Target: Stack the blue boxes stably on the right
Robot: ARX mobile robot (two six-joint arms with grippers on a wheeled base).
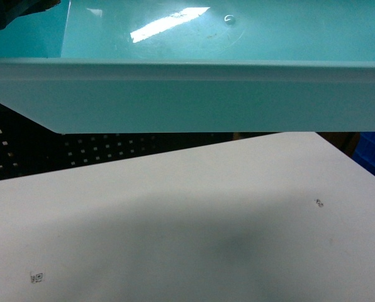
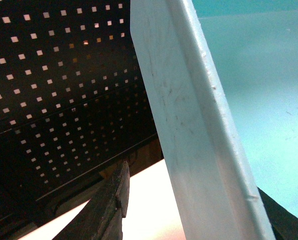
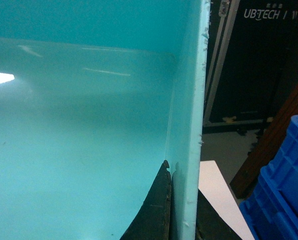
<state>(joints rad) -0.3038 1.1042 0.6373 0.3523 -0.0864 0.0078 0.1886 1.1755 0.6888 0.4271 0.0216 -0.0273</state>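
One blue box, a glossy turquoise tub, hangs in the air above the white table and fills the top of the head view. My right gripper is shut on its side wall, one finger inside the tub and one outside. My left gripper straddles the opposite rim. Its outer finger stands apart from the wall with bright table showing in the gap. The inner finger shows only as a dark corner. Only part of my left gripper can be made out in the head view.
A dark blue ribbed crate stands off the table's right edge, also the crate in the head view. A black perforated panel lies behind the table on the left. A black flight case stands beyond the right side.
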